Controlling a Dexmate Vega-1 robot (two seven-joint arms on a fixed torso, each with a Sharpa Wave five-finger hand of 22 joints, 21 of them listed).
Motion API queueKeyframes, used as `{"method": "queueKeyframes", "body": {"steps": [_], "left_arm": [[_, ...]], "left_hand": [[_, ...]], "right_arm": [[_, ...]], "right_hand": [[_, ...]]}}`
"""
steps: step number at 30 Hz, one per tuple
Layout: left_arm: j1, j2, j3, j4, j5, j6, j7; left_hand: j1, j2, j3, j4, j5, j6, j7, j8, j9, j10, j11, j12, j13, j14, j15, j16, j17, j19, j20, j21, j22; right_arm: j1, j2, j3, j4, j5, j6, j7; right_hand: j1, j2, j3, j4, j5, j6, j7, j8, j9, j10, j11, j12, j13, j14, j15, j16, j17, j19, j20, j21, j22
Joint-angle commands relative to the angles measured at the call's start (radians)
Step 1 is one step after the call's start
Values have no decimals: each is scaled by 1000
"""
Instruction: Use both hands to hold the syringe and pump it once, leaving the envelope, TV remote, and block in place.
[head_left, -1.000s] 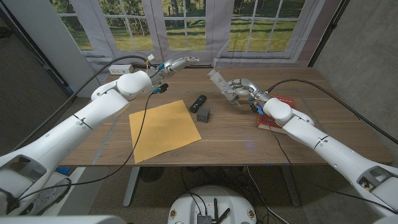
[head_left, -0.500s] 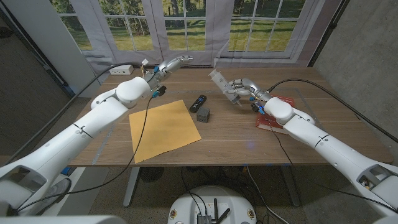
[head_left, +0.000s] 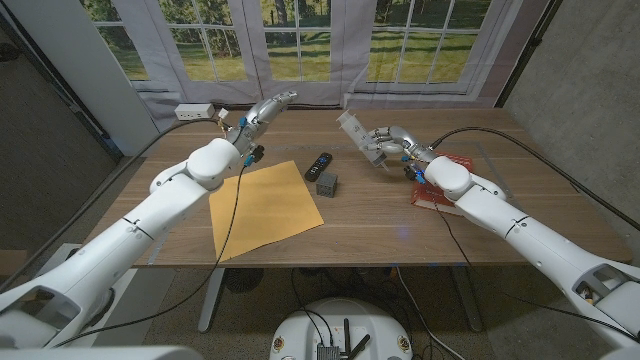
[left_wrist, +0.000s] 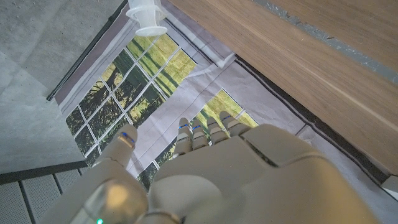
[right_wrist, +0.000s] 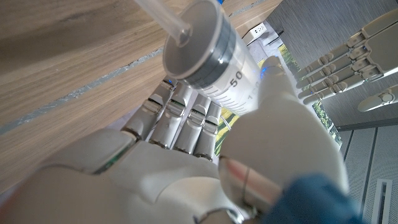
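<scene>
One envelope (head_left: 263, 208), one TV remote (head_left: 318, 165) and one block (head_left: 327, 183) lie on my table (head_left: 380, 225), the envelope's near corner close to the front edge and bare wood open to the right of the block. Left of the remote, my left hand (head_left: 259, 112) hangs over the far edge with its fingers spread, holding nothing. Right of the remote, my right hand (head_left: 385, 146) grips the single syringe (head_left: 355, 131), a clear barrel with printed markings and a dark seal, tilted above the table with its plunger toward the left hand.

Left hand (head_left: 262, 112) reaches forward, fingers spread (empty); right hand (head_left: 388, 145) is curled closed, raised.
</scene>
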Motion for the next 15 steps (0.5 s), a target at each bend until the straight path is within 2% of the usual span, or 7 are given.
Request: {"method": "queueKeyframes", "body": {"steps": [1,5,15], "left_arm": [[89,-41,-38,12,-38,-56,96],[116,-55,-45,17,-42,-72,127],[158,-94,-61,52,-63,-135,165]], "left_hand": [[11,69,3,-9,0,3,-7,2,1,-4,-3,2,2,-9,-45,2,1,7,-2,0,2],[12,67,0,-13,0,-2,-20,0,1,-11,-4,1,2,-13,-42,2,1,8,-2,-1,2],[14,66,-4,-20,-1,-13,-20,-3,1,-24,-4,-1,3,-20,-41,2,2,26,0,1,2]], "right_arm": [[-5,-2,2,-9,5,-1,-6],[-8,-4,4,-16,6,-6,-8],[-22,-7,10,-40,14,-20,-17]], "right_hand": [[185,171,1,-6,4,102,-112,-1,3,22,-31,6,5,-1,-102,-1,5,-5,-20,2,1],[187,172,1,-5,4,103,-112,-2,3,19,-30,5,5,-1,-102,-1,5,-5,-20,2,1],[189,171,-2,-4,4,98,-113,-6,4,15,-30,4,5,-7,-102,-6,5,-5,-20,2,1]]}}
